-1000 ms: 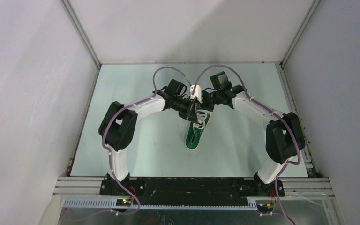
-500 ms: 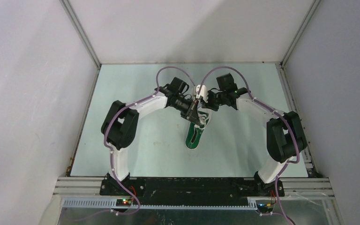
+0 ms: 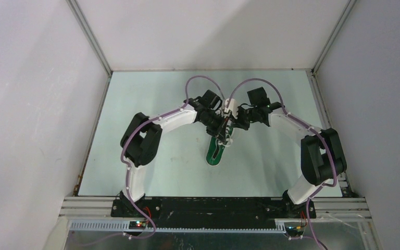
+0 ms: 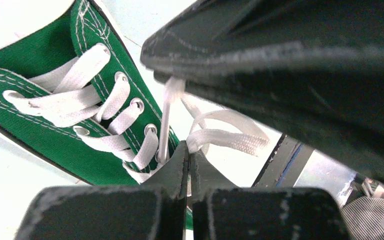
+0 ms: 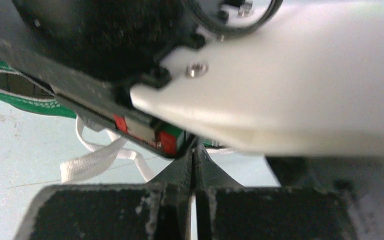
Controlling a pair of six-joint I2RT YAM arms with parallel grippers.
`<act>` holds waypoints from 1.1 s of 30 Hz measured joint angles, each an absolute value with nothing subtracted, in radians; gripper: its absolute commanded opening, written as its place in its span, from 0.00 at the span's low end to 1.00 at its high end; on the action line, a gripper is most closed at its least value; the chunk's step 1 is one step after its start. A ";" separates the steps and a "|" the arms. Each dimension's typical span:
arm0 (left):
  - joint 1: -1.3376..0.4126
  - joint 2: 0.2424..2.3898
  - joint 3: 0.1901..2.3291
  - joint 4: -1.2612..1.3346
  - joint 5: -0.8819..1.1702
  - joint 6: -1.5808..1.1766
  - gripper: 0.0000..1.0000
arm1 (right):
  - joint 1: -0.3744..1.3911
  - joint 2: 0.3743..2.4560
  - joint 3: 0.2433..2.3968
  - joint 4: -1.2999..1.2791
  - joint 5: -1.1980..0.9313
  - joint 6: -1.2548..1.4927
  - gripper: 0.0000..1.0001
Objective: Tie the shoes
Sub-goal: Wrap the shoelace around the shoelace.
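The green sneaker (image 3: pixel 215 153) lies mid-table, heel toward me, its front hidden under both grippers. In the left wrist view its green side (image 4: pixel 45 135) and laced eyelets show at left. My left gripper (image 4: pixel 189 150) is shut on a white lace loop (image 4: pixel 230 137). It sits over the shoe's front in the top view (image 3: pixel 219 131). My right gripper (image 3: pixel 228 124) meets it from the right. Its dark fingers (image 4: pixel 280 60) are closed on a thin lace strand (image 4: pixel 166 117) rising from the eyelets. In the right wrist view the jaws (image 5: pixel 194 155) are shut, and the left wrist body (image 5: pixel 280 90) blocks most of the view.
The lace loop (image 5: pixel 95 160) hangs from my left gripper above the pale green table (image 3: pixel 151 156) beside the shoe. Grey walls enclose the table on the left, the back and the right. Both arms arch inward, with purple cables looping above the wrists.
Both grippers moved slightly right and toward me, staying together over the shoe's front. The arms' elbows shifted right too. The shoe has stayed in place.
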State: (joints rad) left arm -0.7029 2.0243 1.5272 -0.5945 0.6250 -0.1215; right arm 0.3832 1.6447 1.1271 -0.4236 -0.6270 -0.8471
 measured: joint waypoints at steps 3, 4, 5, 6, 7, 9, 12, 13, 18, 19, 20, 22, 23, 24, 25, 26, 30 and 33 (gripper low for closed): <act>-0.705 2.024 1.528 -0.601 0.608 -0.122 0.00 | 0.375 1.643 1.107 -0.419 -0.620 -0.847 0.00; -0.707 2.024 1.530 -0.604 0.612 -0.120 0.00 | 0.373 1.643 1.104 -0.416 -0.613 -0.847 0.00; -0.708 2.021 1.531 -0.604 0.610 -0.114 0.00 | 0.371 1.643 1.103 -0.414 -0.604 -0.847 0.00; -0.711 2.014 1.531 -0.606 0.589 -0.110 0.00 | 0.370 1.643 1.103 -0.414 -0.602 -0.849 0.00; -0.711 2.009 1.532 -0.610 0.573 -0.104 0.00 | 0.369 1.642 1.103 -0.413 -0.600 -0.849 0.00; -0.710 2.021 1.589 -0.688 0.544 -0.073 0.00 | 0.366 1.639 1.103 -0.413 -0.595 -0.846 0.00; -0.707 2.041 1.660 -0.728 0.537 -0.012 0.00 | 0.364 1.626 1.103 -0.407 -0.588 -0.837 0.00; -0.708 2.032 1.651 -0.718 0.532 0.005 0.00 | 0.364 1.615 1.102 -0.414 -0.585 -0.833 0.00; -0.721 1.984 1.611 -0.696 0.447 0.070 0.00 | 0.365 1.577 1.098 -0.462 -0.619 -0.763 0.00; -0.723 1.979 1.601 -0.675 0.438 0.080 0.00 | 0.360 1.573 1.098 -0.469 -0.634 -0.739 0.00; -0.724 1.970 1.582 -0.651 0.428 0.084 0.00 | 0.354 1.571 1.098 -0.477 -0.644 -0.712 0.00; -0.723 1.934 1.496 -0.595 0.413 0.100 0.00 | 0.319 1.571 1.096 -0.475 -0.667 -0.624 0.00; -0.727 1.910 1.440 -0.564 0.410 0.102 0.00 | 0.294 1.572 1.096 -0.465 -0.676 -0.577 0.00; -0.731 1.887 1.385 -0.531 0.407 0.100 0.00 | 0.266 1.572 1.096 -0.456 -0.687 -0.523 0.00; -0.736 1.861 1.326 -0.489 0.398 0.092 0.00 | 0.241 1.572 1.096 -0.447 -0.700 -0.470 0.00; -0.739 1.842 1.287 -0.458 0.389 0.084 0.00 | 0.229 1.572 1.097 -0.439 -0.715 -0.414 0.00; -0.745 1.829 1.263 -0.403 0.330 0.024 0.00 | 0.181 1.571 1.096 -0.439 -0.767 -0.284 0.00; -0.744 1.831 1.288 -0.408 0.364 0.004 0.00 | 0.201 1.555 1.087 -0.438 -0.828 -0.220 0.00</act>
State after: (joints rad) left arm -0.7441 1.8305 1.2881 -0.4076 0.3645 0.0040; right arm 0.2012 1.5551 1.0874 -0.4381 -0.8276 -0.2203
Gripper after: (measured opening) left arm 0.003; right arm 0.007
